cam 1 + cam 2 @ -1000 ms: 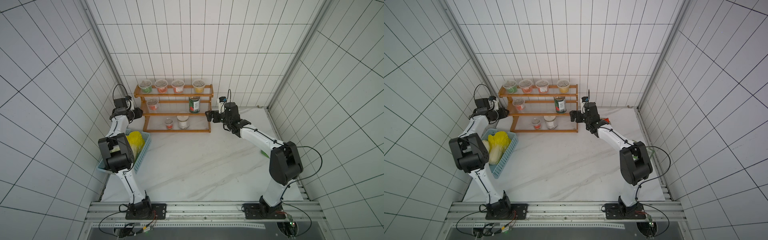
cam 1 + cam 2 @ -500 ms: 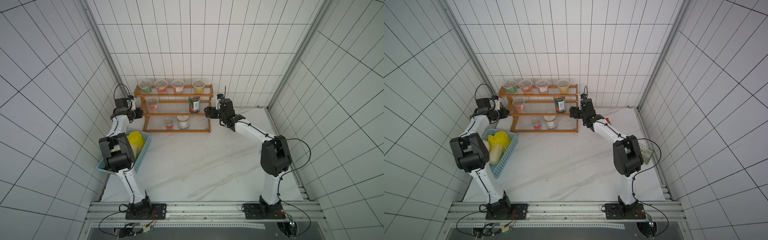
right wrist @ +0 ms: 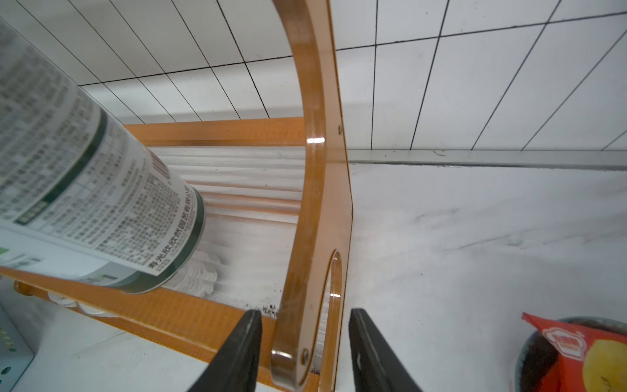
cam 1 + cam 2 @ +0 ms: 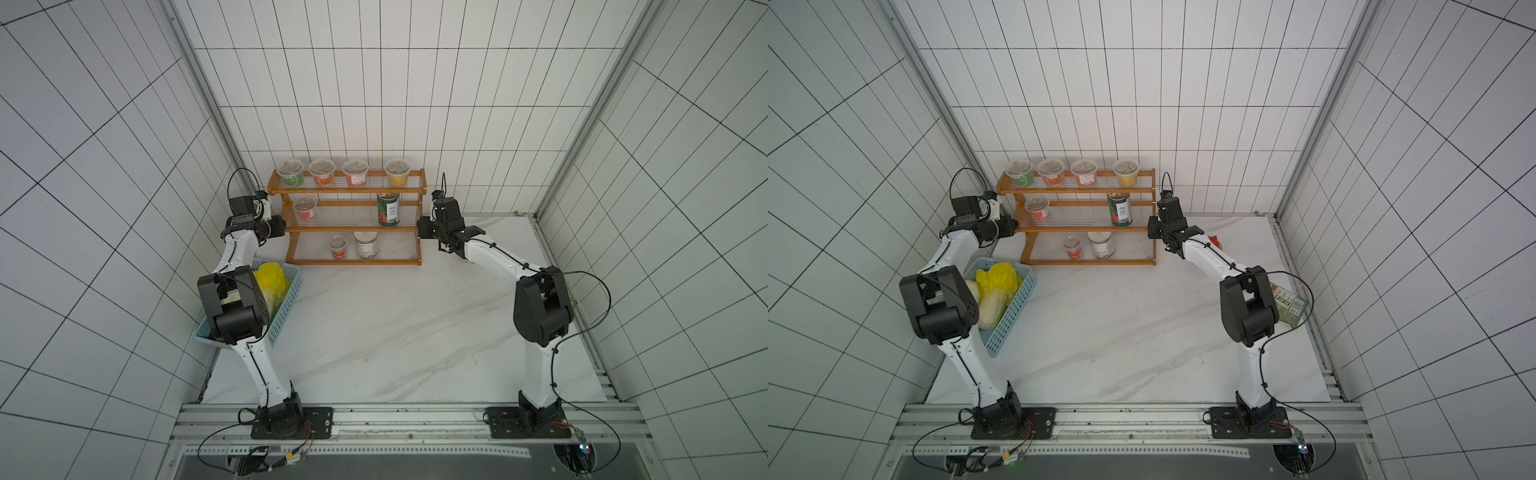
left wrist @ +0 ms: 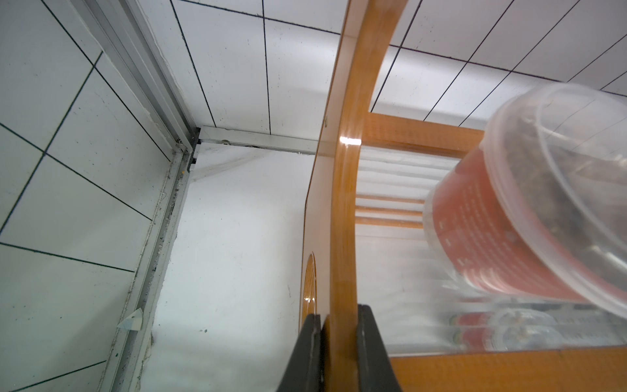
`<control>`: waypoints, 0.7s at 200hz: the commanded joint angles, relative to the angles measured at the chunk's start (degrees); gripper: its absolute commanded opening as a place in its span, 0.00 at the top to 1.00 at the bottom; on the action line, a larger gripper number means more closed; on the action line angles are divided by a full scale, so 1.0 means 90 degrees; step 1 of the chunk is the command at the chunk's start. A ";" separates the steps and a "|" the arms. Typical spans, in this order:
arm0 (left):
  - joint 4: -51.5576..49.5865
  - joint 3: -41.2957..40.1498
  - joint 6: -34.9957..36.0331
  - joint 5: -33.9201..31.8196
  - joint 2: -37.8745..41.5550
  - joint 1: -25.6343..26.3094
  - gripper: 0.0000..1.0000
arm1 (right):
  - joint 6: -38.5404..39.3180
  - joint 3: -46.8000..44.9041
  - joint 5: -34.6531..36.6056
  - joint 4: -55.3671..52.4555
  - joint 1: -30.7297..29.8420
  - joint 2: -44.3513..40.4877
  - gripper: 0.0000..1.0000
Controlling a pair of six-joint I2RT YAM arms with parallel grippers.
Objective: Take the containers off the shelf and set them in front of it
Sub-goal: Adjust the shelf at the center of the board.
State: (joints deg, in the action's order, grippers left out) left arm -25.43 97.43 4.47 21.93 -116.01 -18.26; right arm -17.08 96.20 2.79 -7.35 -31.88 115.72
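At the two ends of the shelf (image 4: 353, 262), not at the containers: the left claw (image 5: 339, 312) is clamped tight on the left end panel (image 5: 342, 203), both faces pinched. The right claw (image 3: 304, 312) is set astride the right end panel (image 3: 319, 169), jaws narrow with a gap left on each side, so nothing is gripped there yet.

All containers are on the shelf:
- **Top tier:** four cups (image 4: 322, 173).
- **Middle tier:** a red cup (image 4: 305, 208) and the can (image 4: 388, 209).
- **Bottom tier:** a small cup (image 4: 338, 246) and the jar (image 4: 366, 244).

The shelf's long axis runs claw to claw, across the table (image 4: 395, 332). The containers lie inward along it. The red cup is nearest the left claw and the can nearest the right.

Judged: the right jaws must be shut onto the panel before any two-armed shift. The tall can is likeliest to tip.
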 commanded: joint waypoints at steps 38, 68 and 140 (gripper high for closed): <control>-0.0104 -0.0196 -0.0237 -0.0082 0.0040 0.0202 0.97 | 0.0402 0.0112 0.0267 -0.0128 -0.0073 0.0074 0.78; -0.0029 -0.0495 -0.0140 -0.0207 0.0270 0.0266 0.96 | 0.0453 -0.0048 0.0315 -0.0059 -0.0085 -0.0048 0.89; -0.0045 -0.1121 0.0152 -0.0569 0.0837 0.0672 0.96 | 0.0731 -0.0771 0.0367 0.0102 -0.0100 -0.0741 0.95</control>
State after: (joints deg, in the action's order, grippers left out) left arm -22.61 90.63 3.77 17.32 -111.22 -15.03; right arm -14.17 92.40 6.74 -5.58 -32.51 113.40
